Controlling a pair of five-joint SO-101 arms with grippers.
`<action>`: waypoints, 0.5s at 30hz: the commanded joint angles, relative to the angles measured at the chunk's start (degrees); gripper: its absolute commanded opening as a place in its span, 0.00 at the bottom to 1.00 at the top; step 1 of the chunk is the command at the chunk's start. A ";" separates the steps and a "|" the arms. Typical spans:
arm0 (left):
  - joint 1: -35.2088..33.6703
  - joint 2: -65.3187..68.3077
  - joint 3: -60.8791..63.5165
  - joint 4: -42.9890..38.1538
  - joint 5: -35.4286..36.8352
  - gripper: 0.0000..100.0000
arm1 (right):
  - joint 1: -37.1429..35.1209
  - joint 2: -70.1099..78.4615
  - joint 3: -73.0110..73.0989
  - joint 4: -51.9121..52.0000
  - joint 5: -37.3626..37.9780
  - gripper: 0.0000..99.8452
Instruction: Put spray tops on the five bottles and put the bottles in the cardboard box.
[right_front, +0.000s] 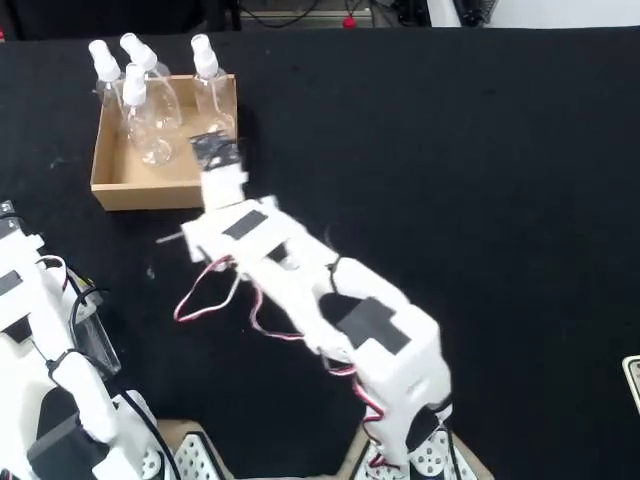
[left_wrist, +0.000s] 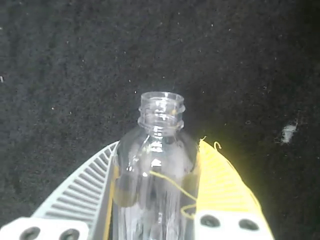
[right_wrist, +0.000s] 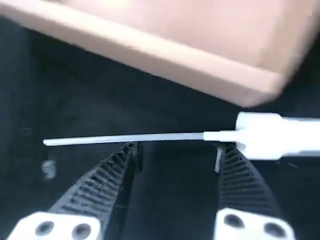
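We have the left gripper (left_wrist: 160, 146) closed on the last bottle (left_wrist: 161, 170), fingers pressed against its clear shoulders and the bare threaded neck poking out past the fingertips. We judge it is held this way, at the near left of the black table (right_front: 480, 150), so that the open mouth is free to take a top. The cardboard box (right_front: 160, 196) sits at the far left with four capped bottles (right_front: 150, 125) standing inside, so this looks like the one bottle left to finish. The spray top (right_wrist: 262, 136) it needs lies flat on the table just on the near side of the box's near wall, close to its right corner, with its thin dip tube (right_wrist: 125, 139) stretched out to the left. The right gripper (right_wrist: 177, 152) is open at it, jaws spread, with the tube running across just beyond both fingertips and the white head nearer one of them. We cannot tell whether the tips touch it. We would close on the head, since the slender tube would likely flex or slip.
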 joint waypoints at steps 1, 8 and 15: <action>-0.40 -1.41 -2.24 -0.88 0.09 0.05 | 4.84 -7.60 2.68 0.44 0.18 0.24; -0.40 -1.41 -2.33 -0.88 0.09 0.05 | 7.12 -18.68 11.21 0.88 0.18 0.24; -0.40 -1.41 -2.33 -0.88 0.09 0.05 | 12.48 -31.52 18.86 0.44 0.09 0.24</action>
